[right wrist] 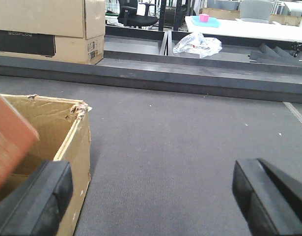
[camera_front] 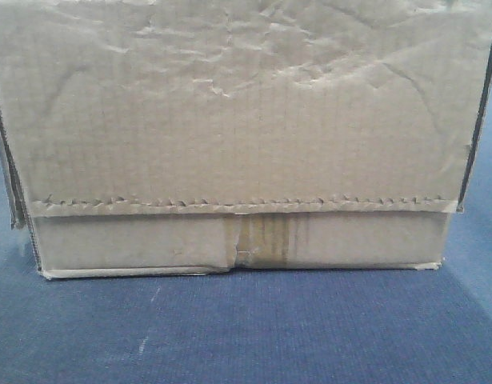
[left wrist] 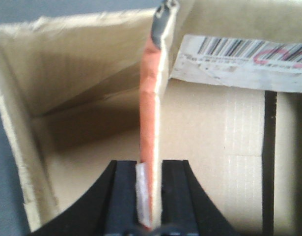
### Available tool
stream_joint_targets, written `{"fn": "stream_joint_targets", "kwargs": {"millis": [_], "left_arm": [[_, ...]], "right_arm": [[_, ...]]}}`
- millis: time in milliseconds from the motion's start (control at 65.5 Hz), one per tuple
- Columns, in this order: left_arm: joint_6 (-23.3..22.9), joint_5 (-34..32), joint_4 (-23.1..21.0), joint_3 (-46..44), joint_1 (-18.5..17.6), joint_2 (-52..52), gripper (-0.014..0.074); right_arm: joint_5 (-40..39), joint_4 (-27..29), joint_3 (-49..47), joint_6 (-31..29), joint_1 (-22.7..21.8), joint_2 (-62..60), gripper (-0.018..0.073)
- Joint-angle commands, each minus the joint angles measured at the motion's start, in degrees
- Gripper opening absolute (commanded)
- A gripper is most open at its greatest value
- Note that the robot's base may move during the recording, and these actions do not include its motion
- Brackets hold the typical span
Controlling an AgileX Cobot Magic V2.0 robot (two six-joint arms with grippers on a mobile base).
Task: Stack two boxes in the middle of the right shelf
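A large brown cardboard box (camera_front: 246, 120) with a wrinkled face, a jagged seam and a brownish tape strip (camera_front: 262, 240) fills the front view and stands on blue-grey carpet. In the left wrist view I look down into the open box (left wrist: 214, 147). My left gripper (left wrist: 150, 196) is shut on a thin orange-red box, upright over the open cardboard box. My right gripper (right wrist: 151, 191) is wide open and empty above the carpet, its left finger (right wrist: 42, 191) beside the box's torn corner (right wrist: 77, 142). The shelf is out of view.
A white barcode label (left wrist: 239, 56) is stuck inside the box. In the right wrist view a printed carton (right wrist: 47, 24) stands at the back left behind a dark raised ledge (right wrist: 190, 73). A plastic bag (right wrist: 197, 44) and a white table (right wrist: 249, 27) lie beyond.
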Motion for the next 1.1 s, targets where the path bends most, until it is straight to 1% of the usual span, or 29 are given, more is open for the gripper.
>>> {"fn": "stream_joint_targets", "kwargs": {"millis": [0,153,367,412,473,519,550,565,596,611,718,764,840,977,1054,1084], "left_arm": [[-1.4,-1.8,0.3,-0.4,-0.4,1.0,-0.0111],[-1.5,-1.8,0.6,-0.4,-0.4,2.0,-0.0111],[-1.5,-2.4,0.3,-0.4,-0.4,1.9,-0.0103],[-1.5,-2.4,0.3,-0.4,-0.4,1.9,-0.0066],[-1.5,-2.3,0.3,-0.4,-0.4,1.9,0.0022],[-1.5,-2.3,0.3,-0.4,-0.4,1.9,0.0101],[-1.5,-2.3,0.3,-0.4,-0.4,1.9,0.0174],[-1.5,-2.3,0.3,-0.4,-0.4,1.9,0.0189],[-1.5,-2.3,0.3,-0.4,-0.4,1.9,0.0251],[-1.5,-2.3,0.3,-0.4,-0.4,1.9,0.0296],[-1.5,-2.3,0.3,-1.0,-0.4,1.8,0.0495],[-1.5,-2.3,0.3,-1.6,-0.4,1.6,0.0547],[-1.5,-2.2,-0.4,-3.1,-0.4,1.0,0.0591],[-1.4,-0.5,-0.5,-7.0,-0.4,-0.6,0.0591],[-1.2,1.8,0.8,-9.7,-0.4,-1.5,0.0591],[-1.2,3.5,1.9,-11.1,-0.4,-2.1,0.0591]], "right_arm": [[-0.2,0.0,-0.4,-0.1,0.6,0.2,0.0554],[-0.1,0.0,-0.4,-0.1,1.7,0.2,0.0554],[-0.1,0.0,-0.4,-0.1,1.7,0.2,0.0554],[-0.1,0.0,-0.4,-0.1,1.7,0.2,0.0554],[-0.1,0.0,-0.4,-0.1,1.7,0.2,0.0554],[-0.1,0.0,-0.4,-0.1,1.7,0.2,0.0554],[-0.1,0.0,-0.4,-0.1,1.7,0.2,0.0554],[-0.1,0.0,-0.4,-0.1,1.7,0.2,0.0554],[-0.1,0.0,-0.4,-0.1,1.7,0.2,0.0554],[-0.1,0.0,-0.4,-0.1,1.7,0.2,0.0554],[-0.1,0.0,-0.4,-0.1,1.7,0.2,0.0554],[-0.1,0.0,-0.4,-0.1,1.7,0.2,0.0554],[-0.1,0.0,-0.4,-0.1,1.7,0.2,0.0554],[0.3,0.0,-0.8,-0.1,1.7,0.2,0.0554],[1.4,0.0,-1.9,-0.1,1.7,0.2,0.0554],[1.9,0.0,-2.7,-0.1,1.7,0.2,0.0554]]}}
